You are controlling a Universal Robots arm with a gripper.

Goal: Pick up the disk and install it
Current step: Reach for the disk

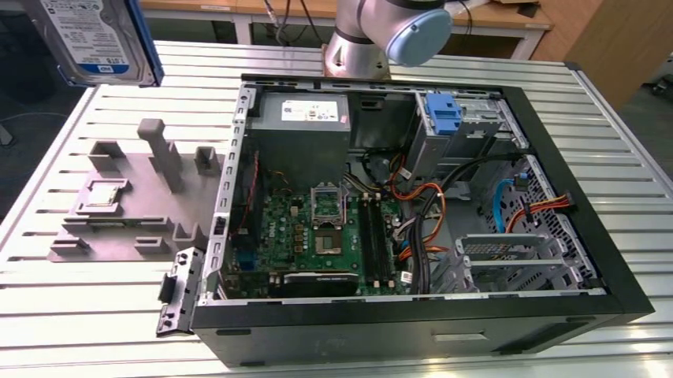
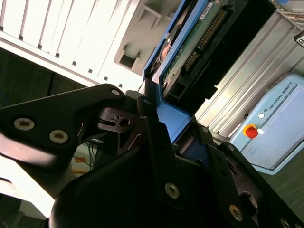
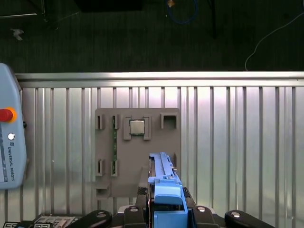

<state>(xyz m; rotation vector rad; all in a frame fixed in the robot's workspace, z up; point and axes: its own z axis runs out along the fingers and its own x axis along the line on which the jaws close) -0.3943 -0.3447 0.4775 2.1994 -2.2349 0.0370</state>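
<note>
The disk [image 1: 93, 38] hangs in the air at the exterior view's upper left, above the slatted table, its white-and-blue label facing the camera and its blue carrier along the edge. In the first wrist view the disk [image 3: 164, 183] appears edge-on, blue bracket outward, above the grey fixture plate. My gripper [image 3: 164, 211] is shut on it from both sides. In the second wrist view the black fingers [image 2: 152, 137] clamp the blue bracket of the disk [image 2: 190, 52], whose circuit-board side shows.
An open computer case [image 1: 589, 236] lies at the exterior view's right, with a motherboard, cables and a drive cage holding a bare blue bracket [image 1: 446, 118]. A grey fixture plate [image 1: 126, 224] carries a chip [image 1: 100, 195]. The robot base [image 1: 363, 39] stands behind the case. A teach pendant [image 3: 7, 142] lies on the table.
</note>
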